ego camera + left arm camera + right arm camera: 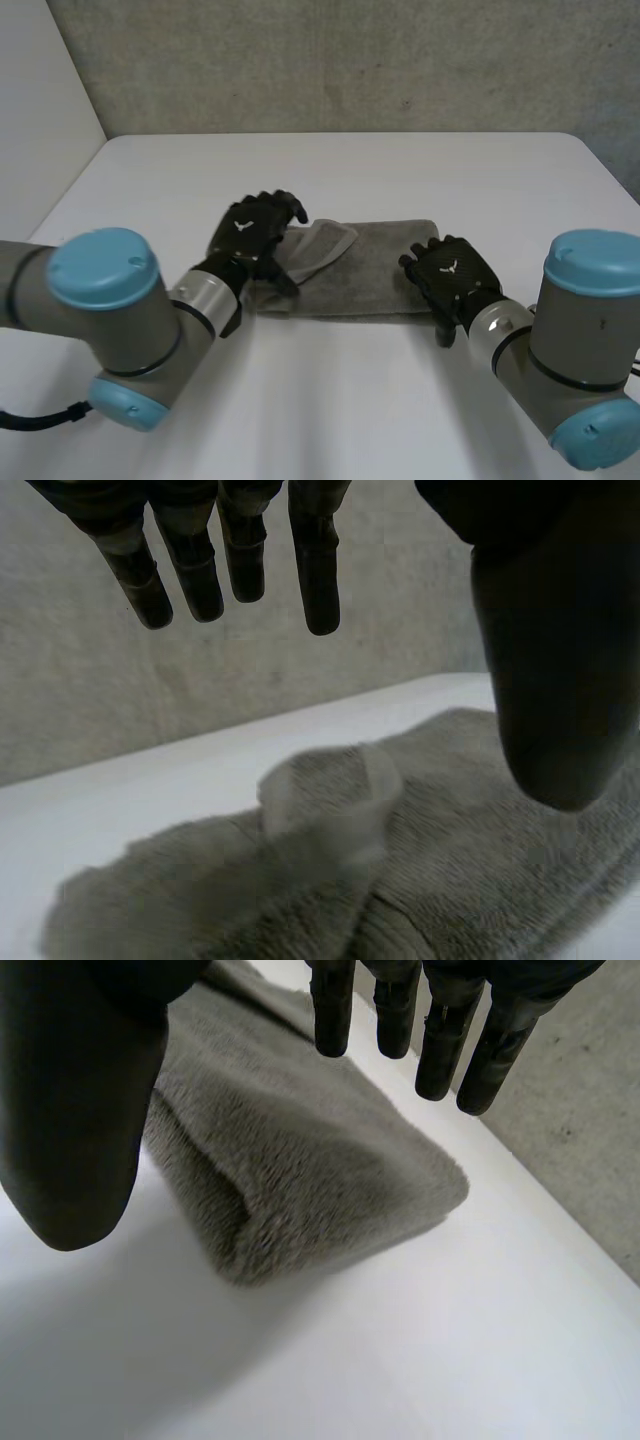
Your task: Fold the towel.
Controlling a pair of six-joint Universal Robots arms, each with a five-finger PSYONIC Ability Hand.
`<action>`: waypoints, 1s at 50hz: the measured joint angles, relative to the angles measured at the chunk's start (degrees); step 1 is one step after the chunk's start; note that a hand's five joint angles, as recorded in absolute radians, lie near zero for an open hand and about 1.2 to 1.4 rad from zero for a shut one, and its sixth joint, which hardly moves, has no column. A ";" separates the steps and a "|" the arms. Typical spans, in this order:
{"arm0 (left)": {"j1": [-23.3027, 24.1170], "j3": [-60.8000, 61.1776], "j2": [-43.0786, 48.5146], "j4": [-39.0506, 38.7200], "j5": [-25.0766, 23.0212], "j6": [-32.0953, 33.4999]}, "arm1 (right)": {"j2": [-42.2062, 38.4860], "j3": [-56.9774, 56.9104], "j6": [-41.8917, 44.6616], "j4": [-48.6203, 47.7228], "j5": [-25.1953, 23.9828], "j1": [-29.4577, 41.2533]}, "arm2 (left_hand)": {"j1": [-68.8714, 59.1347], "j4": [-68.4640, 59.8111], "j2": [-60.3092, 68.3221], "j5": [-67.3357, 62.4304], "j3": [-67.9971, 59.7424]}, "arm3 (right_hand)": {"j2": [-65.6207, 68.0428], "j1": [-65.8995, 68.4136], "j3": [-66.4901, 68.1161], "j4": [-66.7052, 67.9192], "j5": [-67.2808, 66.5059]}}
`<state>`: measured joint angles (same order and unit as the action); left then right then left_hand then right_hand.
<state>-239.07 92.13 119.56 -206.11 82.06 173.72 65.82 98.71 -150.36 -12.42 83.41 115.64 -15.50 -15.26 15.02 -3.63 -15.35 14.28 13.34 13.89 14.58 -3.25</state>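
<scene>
"Looking down on the white bench (pixel 330 170), where does the towel (pixel 370 265) lie?"

"The towel is grey and folded into a long, thick strip. It lies flat across the middle of the bench, with one black hand at each of its ends."

"How is the left hand (pixel 252 232) posed?"

"The left arm reaches in at a slant to the towel's left end. Its hand is held over that end, back upward. In the left wrist view the fingers (pixel 318 580) hang straight and spread, and the thumb (pixel 545 680) stands well apart from them. Nothing is between them, so the hand grips nothing. Under the palm, a paler flap (pixel 330 800) of the towel curls up in a loose loop above the layer beneath it. From the head view that flap (pixel 318 245) lies just beside the left hand, toward the towel's middle."

"And the right hand (pixel 452 272)?"

"The right arm comes in at a slant to the towel's right end, and its hand sits over that end, back upward too. In the right wrist view its fingers (pixel 440 1050) are straight and the thumb (pixel 80 1140) is held wide of them. The towel's rounded, doubled end (pixel 290 1160) lies below the gap between them. This hand also holds nothing."

"Does either hand touch the towel?"

"I cannot tell from these views."
</scene>
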 measured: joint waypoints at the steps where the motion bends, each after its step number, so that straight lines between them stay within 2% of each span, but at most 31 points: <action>1: 0.24 -0.83 1.18 0.00 0.08 0.16 | -0.17 0.49 0.04 -0.51 0.05 0.00 | 0.00 0.00 0.00 0.00 0.00 | 0.00 0.00 0.00 0.00 0.00; 9: 0.43 -6.92 8.48 -0.34 2.57 1.88 | -0.87 2.78 0.09 -3.48 0.17 0.40 | 0.00 0.00 0.00 -0.05 0.00 | 0.70 2.66 1.74 0.96 -2.81; 17: 0.00 -10.65 12.86 -0.39 10.71 2.55 | -1.02 3.65 0.06 -5.08 0.16 0.74 | 0.00 0.00 0.00 -0.05 0.00 | 7.19 8.47 8.34 7.43 -9.64; 28: -2.06 -10.80 12.79 -0.18 21.87 2.40 | -1.09 4.94 -0.01 -9.25 0.54 0.80 | 0.00 0.00 0.00 -0.05 0.00 | 20.14 21.46 20.76 19.79 -21.61; 34: -2.34 -9.92 12.39 0.08 23.61 2.36 | -2.07 5.58 0.06 -12.89 0.89 0.70 | 0.00 0.00 0.00 -0.05 0.00 | 24.19 25.72 25.26 24.39 -25.91; 50: -2.19 -7.88 10.51 0.55 23.18 2.06 | -4.67 5.12 0.22 -15.91 1.13 -0.51 | 0.00 -0.01 0.00 0.00 0.00 | 31.73 32.63 32.06 31.35 -32.52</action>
<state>-241.26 84.25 130.07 -205.56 105.24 175.78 61.16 103.83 -150.14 -28.33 84.54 115.13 -15.50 -15.27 15.02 -3.63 -15.35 46.01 45.97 45.95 45.92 -35.77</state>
